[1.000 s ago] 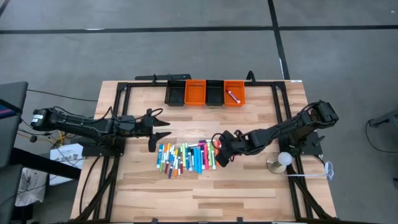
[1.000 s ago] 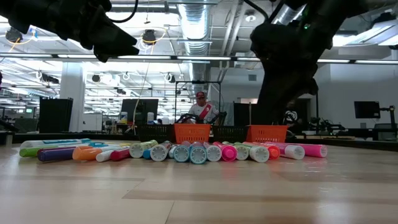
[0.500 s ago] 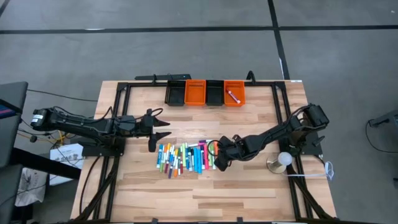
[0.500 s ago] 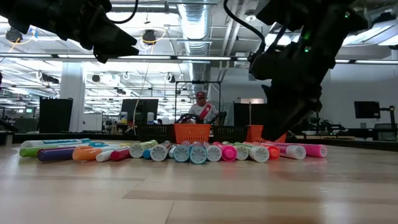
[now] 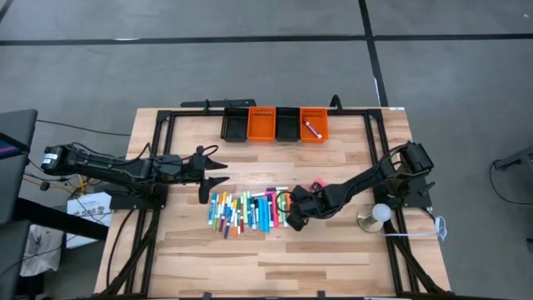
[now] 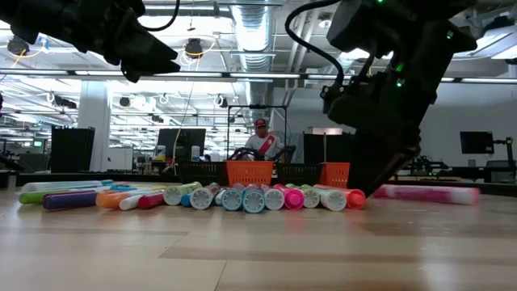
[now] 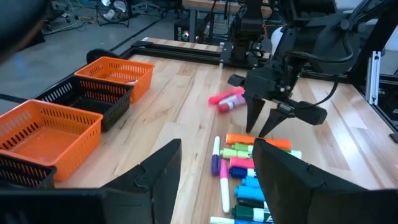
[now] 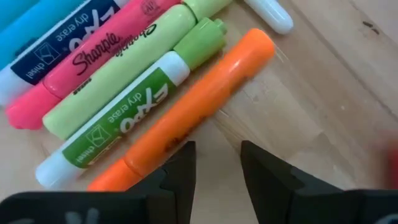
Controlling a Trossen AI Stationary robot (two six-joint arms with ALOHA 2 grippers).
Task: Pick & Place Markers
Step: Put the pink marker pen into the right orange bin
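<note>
Hovering just above the right end of the markers (image 5: 250,211), the right gripper (image 5: 293,217) points down with its two fingers a little apart and nothing between them; an orange marker (image 8: 186,112) lies on the wood just beside the gap. Beside it lie a green marker (image 8: 118,127) and a pink marker (image 8: 93,59), touching side by side. One more pink marker (image 7: 227,99) lies apart, behind this arm. Four bins (image 5: 274,123) stand at the far edge. The right arm stretches low across the table (image 5: 333,258). The left gripper (image 5: 212,177) waits open and empty, near the left end of the row.
</note>
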